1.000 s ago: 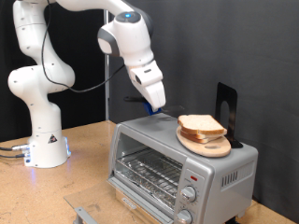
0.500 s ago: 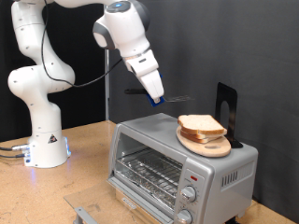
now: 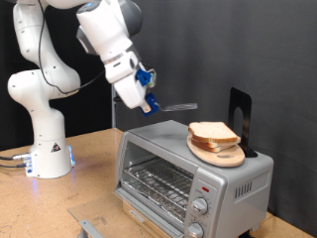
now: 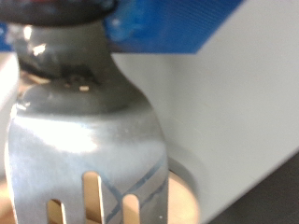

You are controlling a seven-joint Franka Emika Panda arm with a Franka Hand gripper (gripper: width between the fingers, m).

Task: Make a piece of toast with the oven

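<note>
The piece of toast (image 3: 215, 133) lay on a round wooden plate (image 3: 212, 152) atop the oven (image 3: 188, 175), not in the jaws; those were clamped on the handle of a slotted metal spatula (image 4: 89, 140), which the gripper (image 3: 149, 94) held in the air above the oven's top, toward the exterior view's left of the toast; the oven door stood open, its wire rack (image 3: 158, 181) bare.
</note>
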